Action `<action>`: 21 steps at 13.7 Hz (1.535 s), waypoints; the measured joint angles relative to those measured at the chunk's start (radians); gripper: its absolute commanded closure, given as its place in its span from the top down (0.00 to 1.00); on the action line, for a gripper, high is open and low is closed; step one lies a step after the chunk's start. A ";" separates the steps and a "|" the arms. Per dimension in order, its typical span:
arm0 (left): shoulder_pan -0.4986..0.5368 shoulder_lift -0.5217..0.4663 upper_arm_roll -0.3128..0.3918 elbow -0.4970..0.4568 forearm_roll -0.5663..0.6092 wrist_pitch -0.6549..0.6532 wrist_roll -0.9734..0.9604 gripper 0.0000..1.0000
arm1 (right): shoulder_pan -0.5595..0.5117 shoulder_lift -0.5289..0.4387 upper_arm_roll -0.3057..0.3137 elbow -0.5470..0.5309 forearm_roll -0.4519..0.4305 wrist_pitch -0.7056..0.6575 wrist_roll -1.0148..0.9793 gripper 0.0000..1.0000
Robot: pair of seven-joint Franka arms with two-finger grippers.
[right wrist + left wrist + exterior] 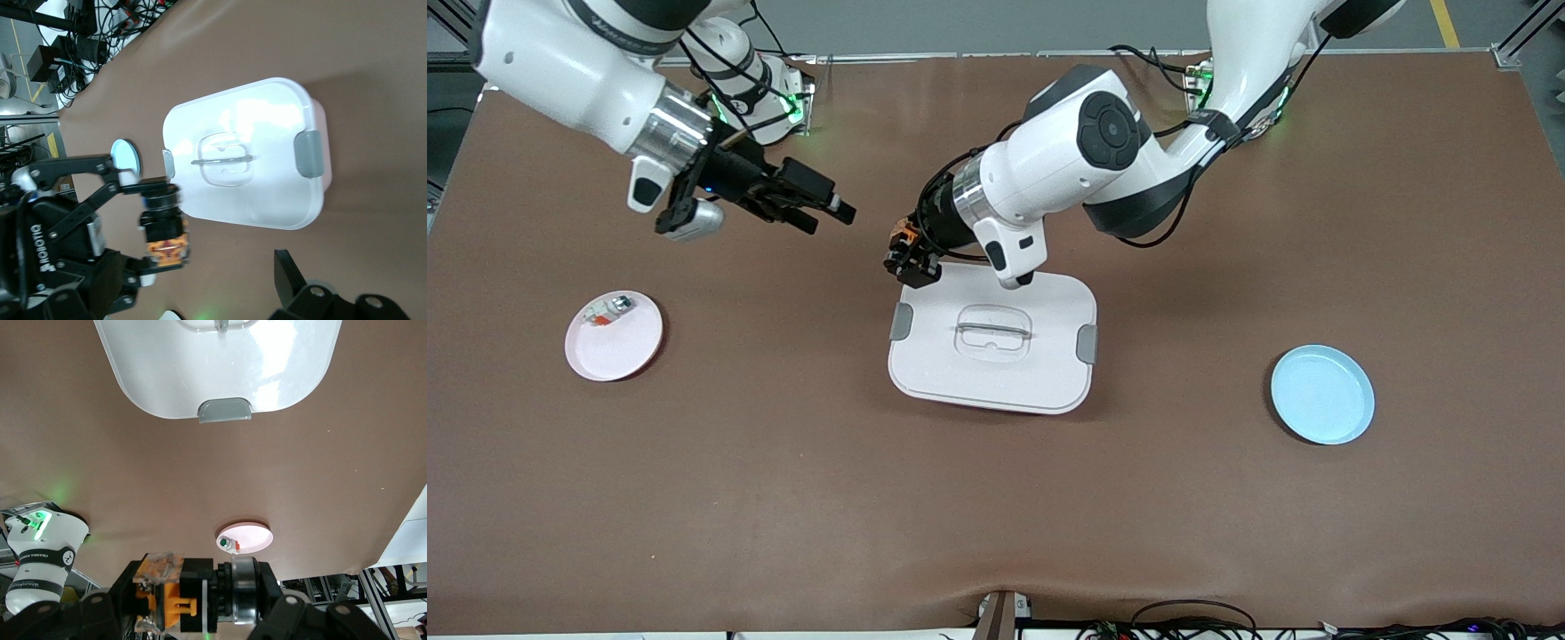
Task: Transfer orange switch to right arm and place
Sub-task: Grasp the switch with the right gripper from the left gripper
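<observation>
- white lidded box (993,338) mid-table
- pink plate (614,336) holds a small white-and-silver part (607,310)
- left gripper (911,256) over the box's edge, clenched on orange switch (907,236)
- right gripper (823,210) open, just beside it

Two robot arms work at one bench (996,516), each ending in one claw: the left claw (911,258) and the right claw (827,209). There is one orange switch (907,238). One white lidded box (1040,373) has two grey latches, at its 3 and 9 o'clock edges. Two plates lie out: one pink plate (618,351), bearing one small white-and-silver part (605,311), and one blue plate (1322,394).
</observation>
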 measured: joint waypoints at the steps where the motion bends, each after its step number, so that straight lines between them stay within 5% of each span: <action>1: -0.003 0.005 0.001 0.001 0.000 0.004 0.000 0.00 | 0.013 0.005 0.000 -0.003 0.000 0.021 0.001 1.00; 11: -0.084 0.011 0.088 0.012 0.000 0.016 0.000 0.00 | 0.123 0.097 -0.001 -0.012 0.001 0.145 0.011 1.00; 21: -0.085 0.011 0.092 0.016 0.000 0.017 0.000 0.00 | 0.125 0.115 -0.002 -0.012 0.001 0.155 0.001 1.00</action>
